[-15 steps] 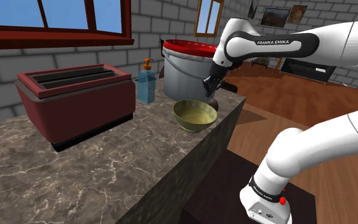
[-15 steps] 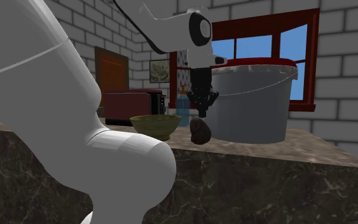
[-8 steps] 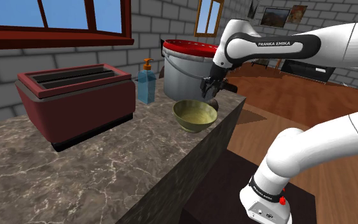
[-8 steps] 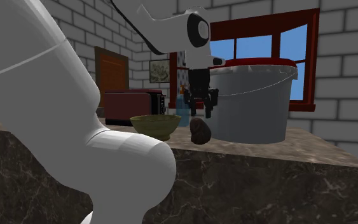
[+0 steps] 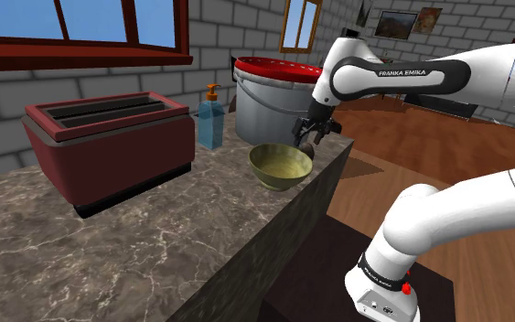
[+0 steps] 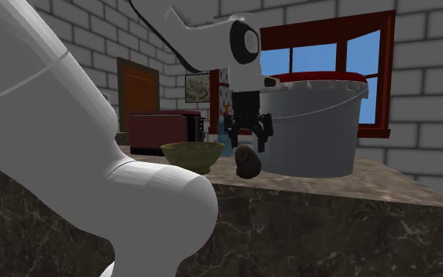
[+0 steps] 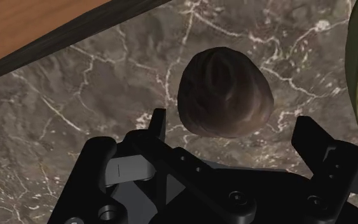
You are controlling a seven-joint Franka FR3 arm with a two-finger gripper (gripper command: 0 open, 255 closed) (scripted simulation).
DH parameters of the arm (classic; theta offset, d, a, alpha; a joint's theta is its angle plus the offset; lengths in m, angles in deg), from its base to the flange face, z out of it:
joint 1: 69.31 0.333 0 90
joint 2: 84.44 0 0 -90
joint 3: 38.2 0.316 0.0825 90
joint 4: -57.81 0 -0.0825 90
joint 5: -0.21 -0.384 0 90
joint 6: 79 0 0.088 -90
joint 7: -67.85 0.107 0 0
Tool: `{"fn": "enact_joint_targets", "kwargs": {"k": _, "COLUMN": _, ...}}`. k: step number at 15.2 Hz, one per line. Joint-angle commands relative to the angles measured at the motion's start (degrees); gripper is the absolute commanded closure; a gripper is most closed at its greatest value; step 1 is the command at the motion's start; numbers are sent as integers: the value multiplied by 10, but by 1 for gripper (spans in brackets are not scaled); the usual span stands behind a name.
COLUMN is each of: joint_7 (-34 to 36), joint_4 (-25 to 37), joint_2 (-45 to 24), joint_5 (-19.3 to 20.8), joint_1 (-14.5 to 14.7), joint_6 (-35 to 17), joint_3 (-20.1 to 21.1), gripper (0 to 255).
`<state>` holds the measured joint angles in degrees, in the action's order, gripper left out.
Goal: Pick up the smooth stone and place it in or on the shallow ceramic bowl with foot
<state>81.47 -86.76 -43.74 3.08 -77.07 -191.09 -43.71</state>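
Near the outer edge of the marble counter [image 5: 155,240], the brown stone [image 7: 225,92] rests on the surface between the olive-green footed bowl [image 5: 274,177] and the grey bucket [image 5: 262,112], close beside the bowl but apart from it. The gripper [image 7: 233,121] hangs directly above the stone with its two fingers spread wide, one on either side and neither touching it; nothing is held. The step in hand is judged to be the descent for the grasp. For a sound grasp, lower straight down until the fingertips pass the stone's widest girth, keep the stone centred between the pads, then close. The rounded, smooth surface may squirt out if pinched high or off-centre. Stop short of the counter so the fingertips do not strike it. The counter edge lies near, so a nudged stone could roll off. As for containers, the bowl's visible interior is empty and offers a wide, shallow target. The bucket carries a red lid [image 5: 273,67], so its contents cannot be seen.
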Motion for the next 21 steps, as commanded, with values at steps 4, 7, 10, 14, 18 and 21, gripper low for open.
{"fn": "enact_joint_targets", "kwargs": {"k": 4, "joint_7": -1, "joint_4": -16, "joint_2": -6, "joint_5": 1, "joint_1": -1, "joint_6": -22, "joint_3": -2, "gripper": 0}}
{"fn": "enact_joint_targets", "kwargs": {"k": 7, "joint_7": -1, "joint_4": -16, "joint_2": -6, "joint_5": 1, "joint_1": -1, "joint_6": -22, "joint_3": -2, "gripper": 0}}
{"fn": "enact_joint_targets", "kwargs": {"k": 10, "joint_7": -1, "joint_4": -16, "joint_2": -6, "joint_5": 1, "joint_1": -1, "joint_6": -22, "joint_3": -2, "gripper": 255}}
{"fn": "enact_joint_targets", "kwargs": {"k": 14, "joint_7": -1, "joint_4": -16, "joint_2": -6, "joint_5": 1, "joint_1": -1, "joint_6": -22, "joint_3": -2, "gripper": 255}}
{"fn": "enact_joint_targets", "kwargs": {"k": 18, "joint_7": -1, "joint_4": -16, "joint_2": -6, "joint_5": 1, "joint_1": -1, "joint_6": -22, "joint_3": -2, "gripper": 255}}
{"fn": "enact_joint_targets", "kwargs": {"k": 21, "joint_7": -1, "joint_4": -1, "joint_2": -4, "joint_5": 0, "joint_1": 0, "joint_6": -6, "joint_3": -1, "gripper": 255}}
